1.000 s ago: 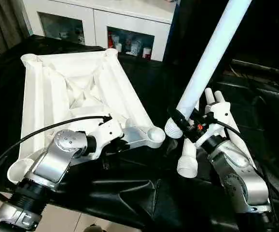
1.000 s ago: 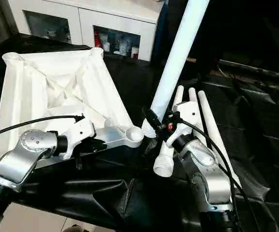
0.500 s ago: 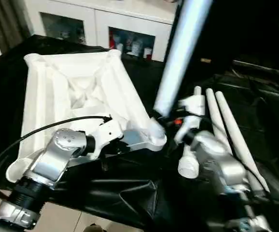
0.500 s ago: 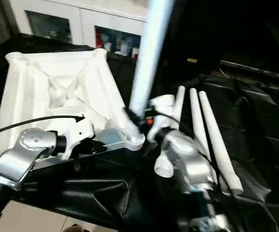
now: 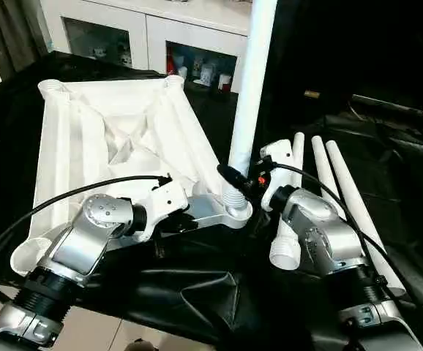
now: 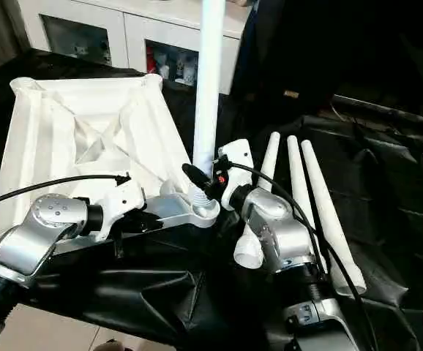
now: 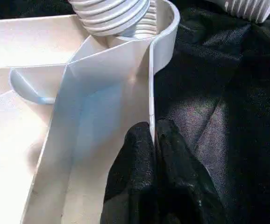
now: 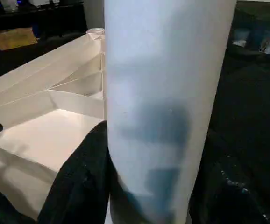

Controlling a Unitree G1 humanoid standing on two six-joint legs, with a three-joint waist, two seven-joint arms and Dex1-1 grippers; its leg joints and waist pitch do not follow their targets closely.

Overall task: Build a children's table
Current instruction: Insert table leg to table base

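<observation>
Left gripper (image 7: 152, 140) pinches the upturned tabletop (image 5: 116, 139) rim to steady it while right gripper (image 5: 242, 183) clamps the upright leg (image 5: 249, 95), threaded end held just over the near corner socket (image 5: 233, 212).

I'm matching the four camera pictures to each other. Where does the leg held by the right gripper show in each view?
Left eye view: the held leg stands upright at centre, its threaded end at the corner socket.
Right eye view: upright at centre.
Left wrist view: its ribbed end at the socket.
Right wrist view: the wide white tube.
Shared landmark: that corner socket.
</observation>
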